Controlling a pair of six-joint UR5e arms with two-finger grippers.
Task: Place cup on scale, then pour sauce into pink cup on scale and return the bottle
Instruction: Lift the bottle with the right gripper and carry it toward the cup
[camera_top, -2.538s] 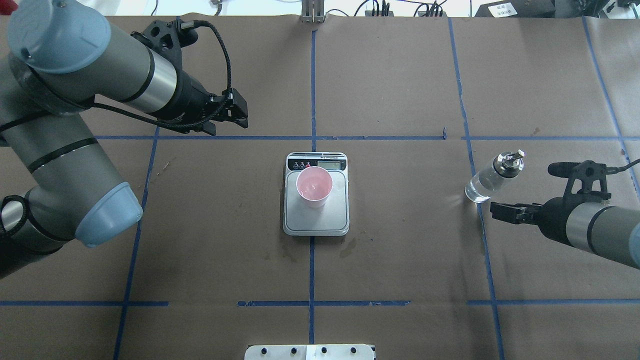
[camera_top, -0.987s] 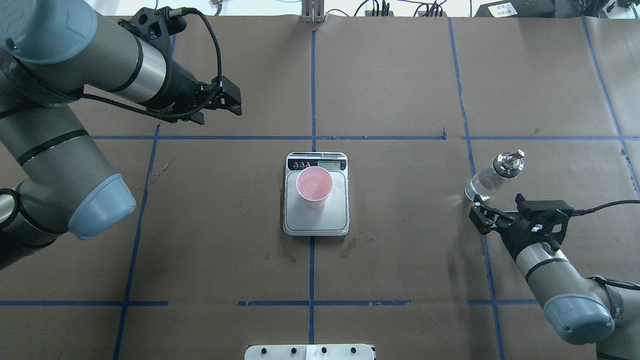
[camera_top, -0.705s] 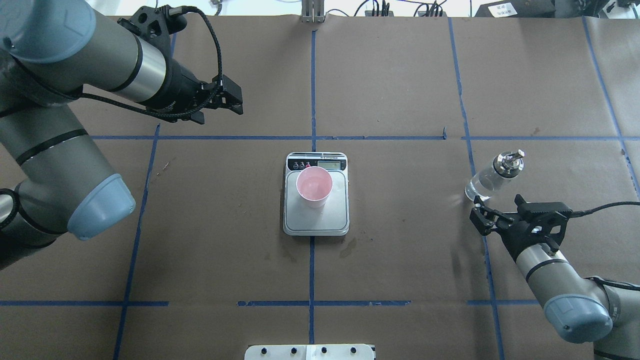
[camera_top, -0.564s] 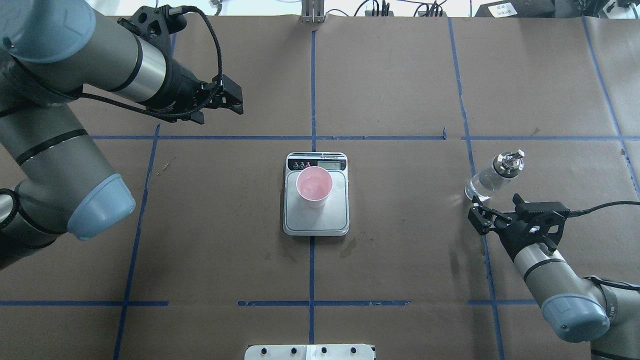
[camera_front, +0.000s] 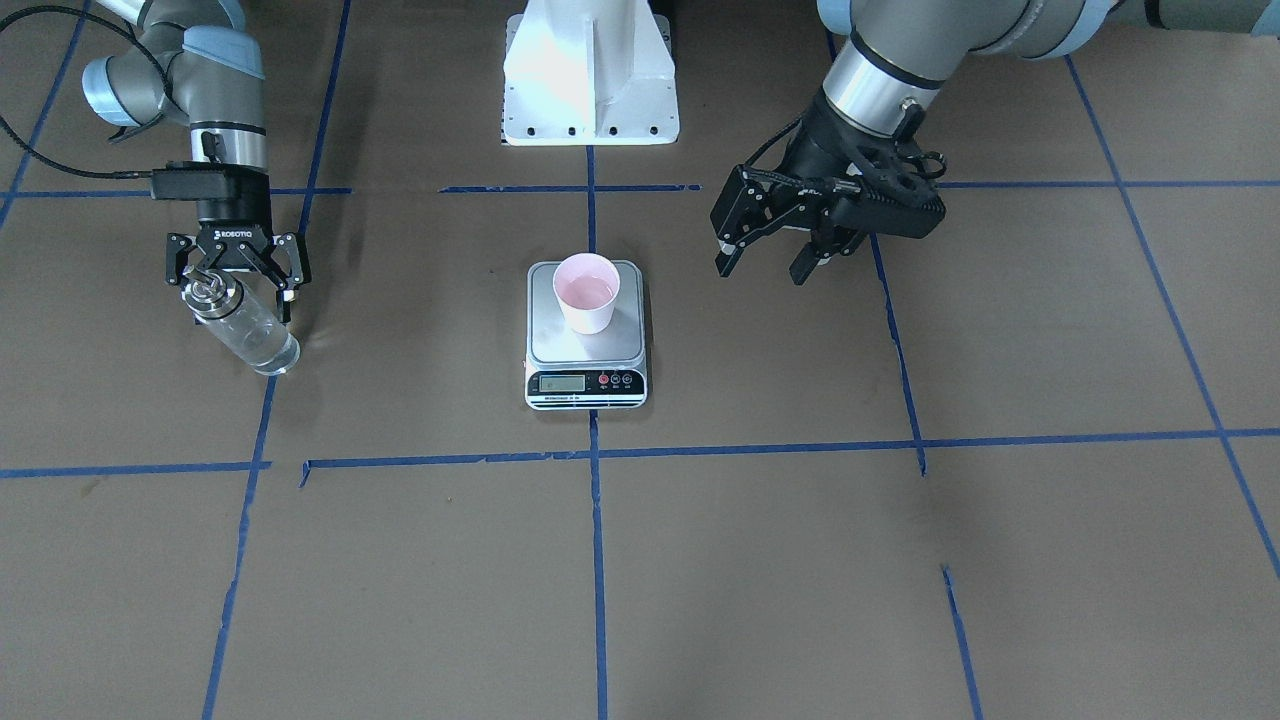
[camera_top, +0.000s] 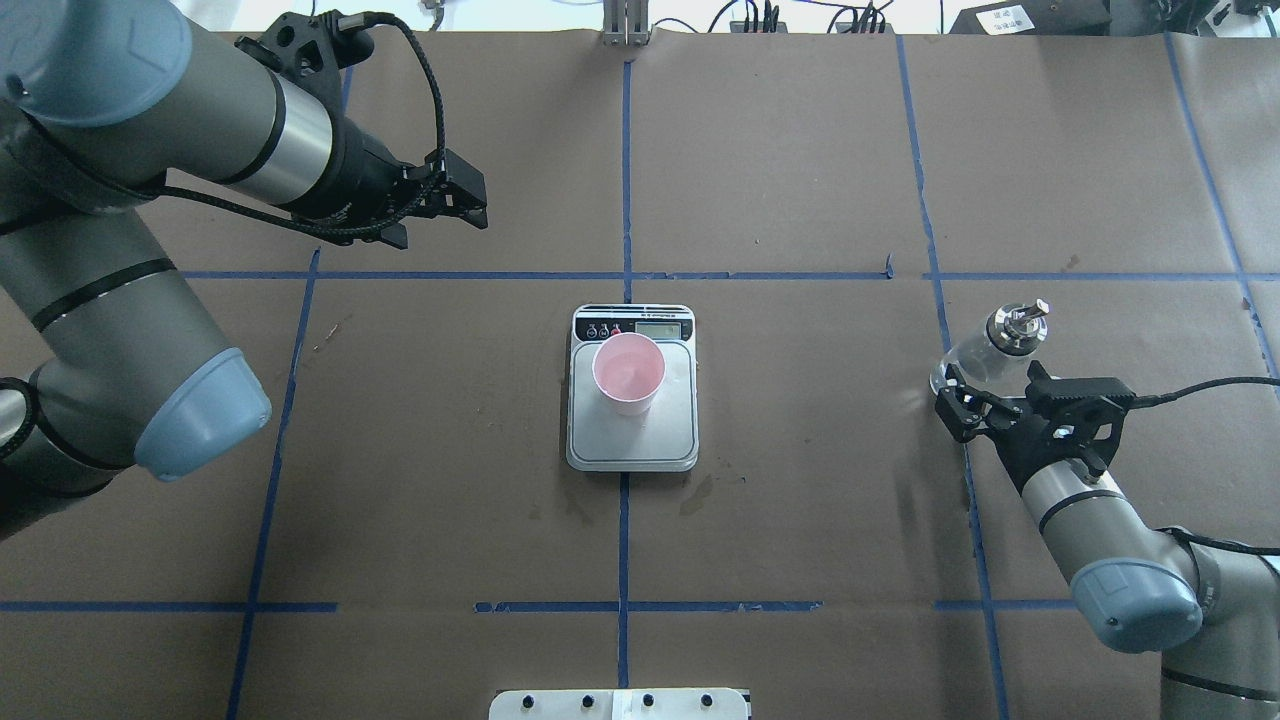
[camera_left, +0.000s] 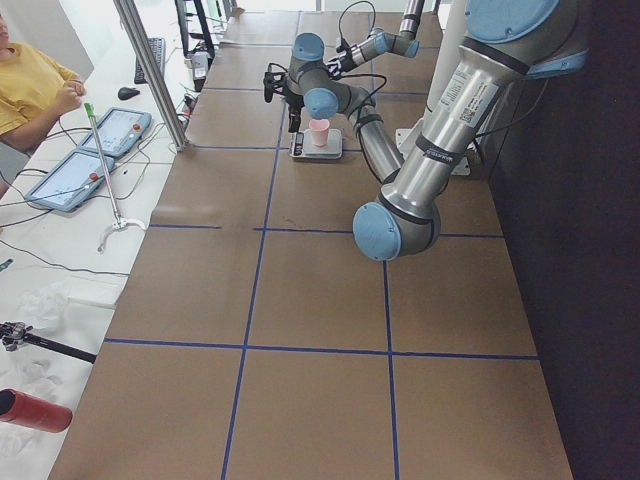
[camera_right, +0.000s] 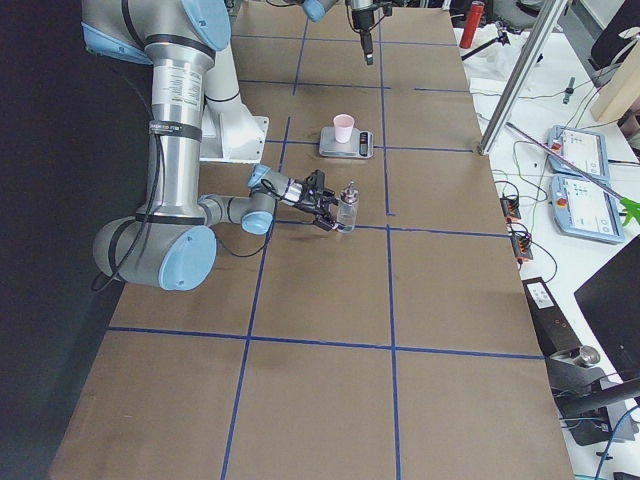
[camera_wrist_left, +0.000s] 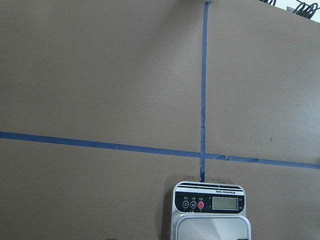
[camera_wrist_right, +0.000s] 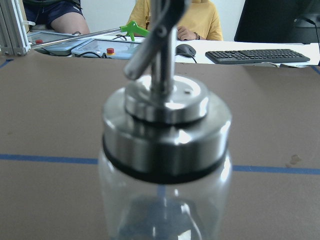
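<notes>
Noted: pale pink tapered cup (camera_front: 587, 292) standing on steel-topped digital scale (camera_front: 586, 383). The right tool (camera_front: 238, 288) is open, straddling the clear glass steel-capped bottle (camera_front: 255, 338), not gripping. Advise centring below the cap, closing firmly, lifting upright. The left tool (camera_front: 762, 266) hangs open, well apart

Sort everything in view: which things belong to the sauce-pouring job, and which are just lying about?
Job: cup, scale, bottle, sauce, right gripper.
Lying about: keyboard, mouse, green-handled tool, red cylinder.
</notes>
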